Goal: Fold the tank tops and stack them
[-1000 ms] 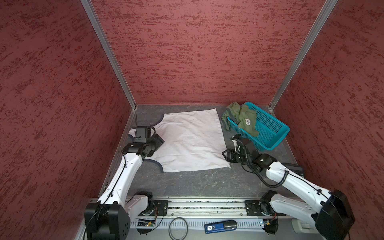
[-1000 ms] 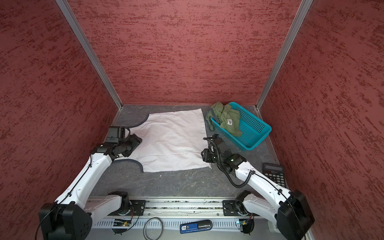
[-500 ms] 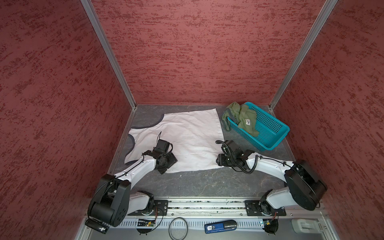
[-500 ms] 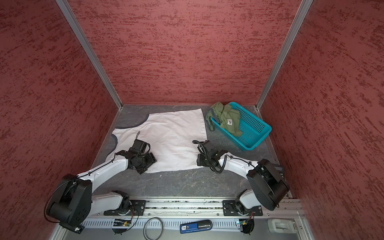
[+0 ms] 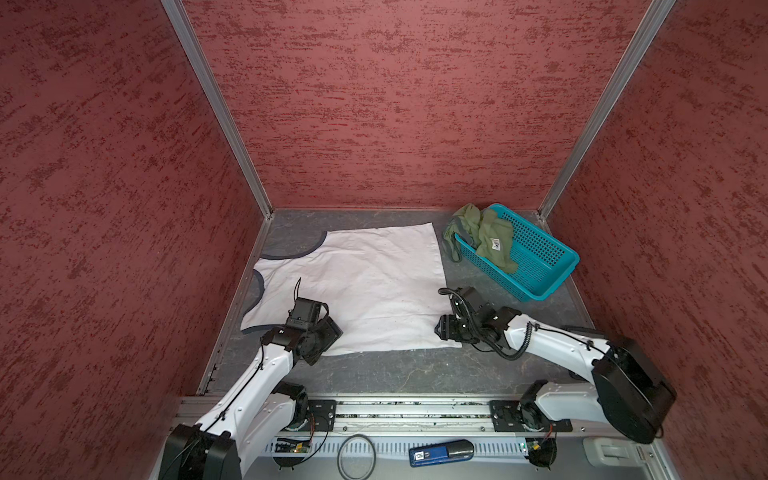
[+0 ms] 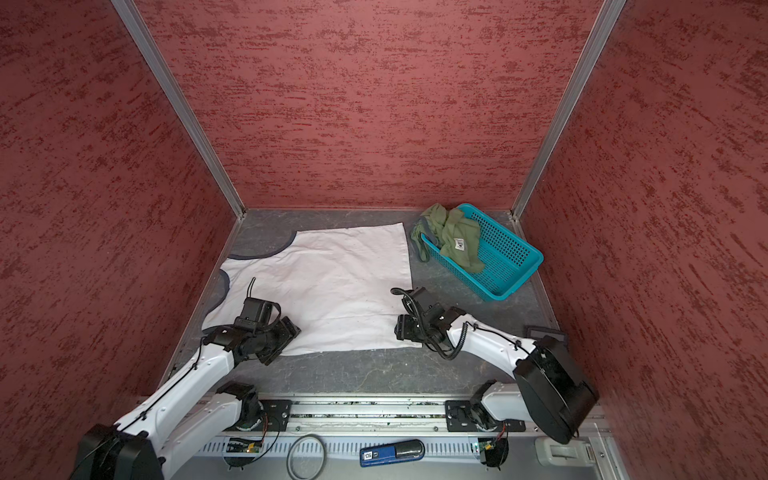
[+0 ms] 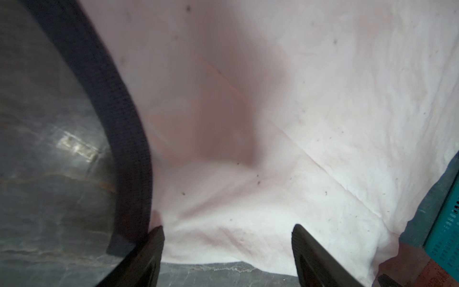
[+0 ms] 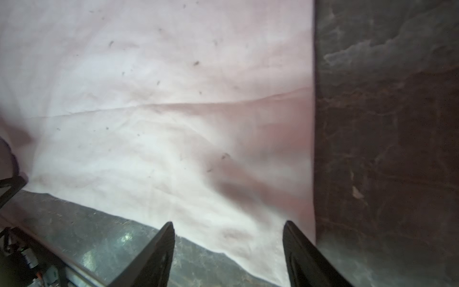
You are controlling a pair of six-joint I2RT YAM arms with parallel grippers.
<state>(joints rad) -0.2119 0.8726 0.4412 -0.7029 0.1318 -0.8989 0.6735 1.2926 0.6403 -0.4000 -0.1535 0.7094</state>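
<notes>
White tank top [image 5: 365, 286]: flat, centre; left gripper [image 7: 227, 227], right gripper [image 8: 228, 223] at near edge, jaws apart. Olive tank top [image 5: 488, 241]: in basket [image 5: 552, 270], far right

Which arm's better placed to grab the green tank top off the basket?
Right. The olive tank top drapes over the teal basket on that side, nearer the open right gripper than the left gripper.

White tank top [image 5: 365, 286] lies spread flat; olive tank top [image 5: 482, 237] drapes crumpled over basket [image 5: 538, 259].

Grey marbled tabletop [image 5: 407, 370] with flat white tank top [image 5: 374, 286], teal basket [image 5: 498, 276]
</notes>
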